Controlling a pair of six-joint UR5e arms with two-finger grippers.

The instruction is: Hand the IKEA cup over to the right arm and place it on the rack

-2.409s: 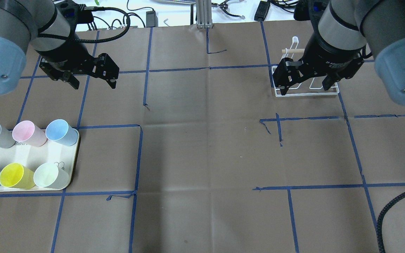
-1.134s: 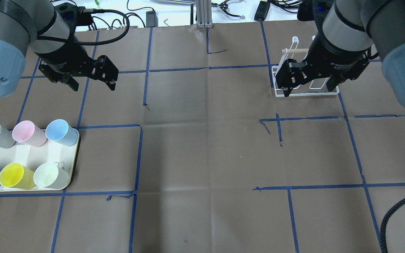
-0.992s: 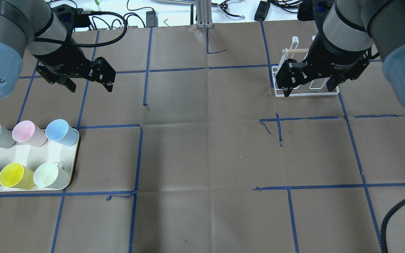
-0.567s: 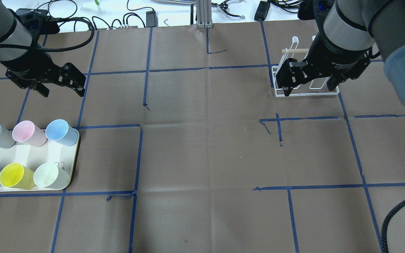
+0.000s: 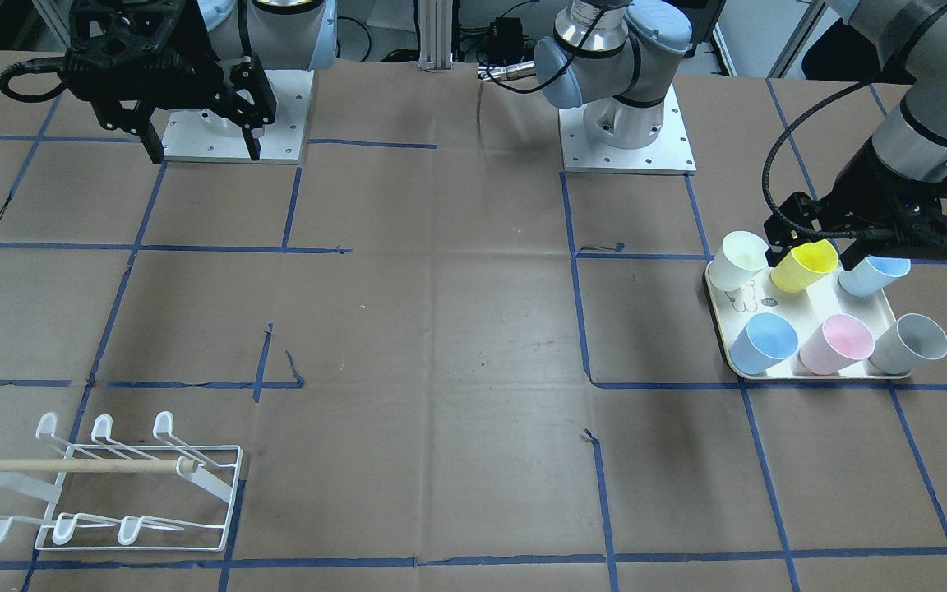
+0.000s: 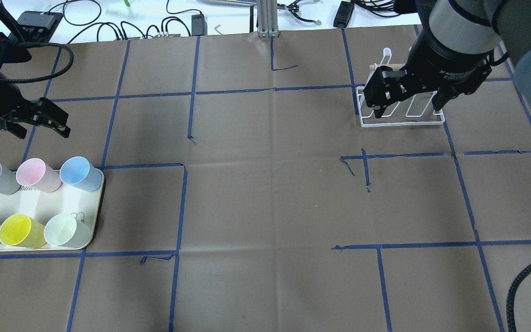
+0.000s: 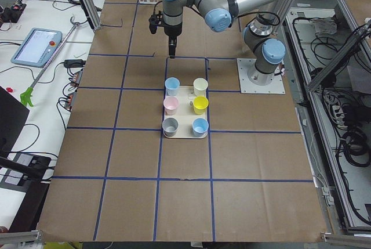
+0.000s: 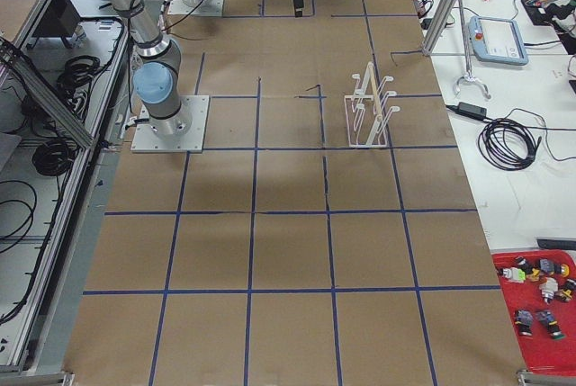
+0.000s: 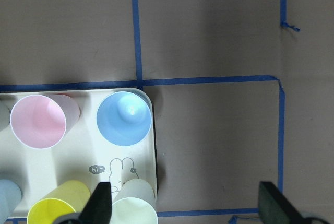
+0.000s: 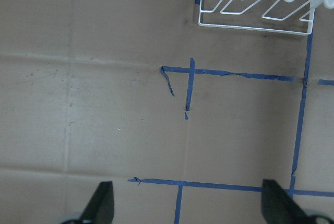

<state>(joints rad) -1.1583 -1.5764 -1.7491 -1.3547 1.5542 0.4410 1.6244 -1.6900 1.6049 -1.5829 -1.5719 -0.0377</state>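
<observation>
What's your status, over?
Left pincer open, near tray. Right pincer open, apart from rack. Six cups on tray, none lifted. Nothing seen in the way.

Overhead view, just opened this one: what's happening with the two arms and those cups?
Nothing is grasped yet. Six cups stand on the cream tray, none lifted. The left claw hovers open and empty close by the tray, likely about to pick one. The right claw hangs open and empty by the white rack, which holds no cups. No handover has begun.
</observation>
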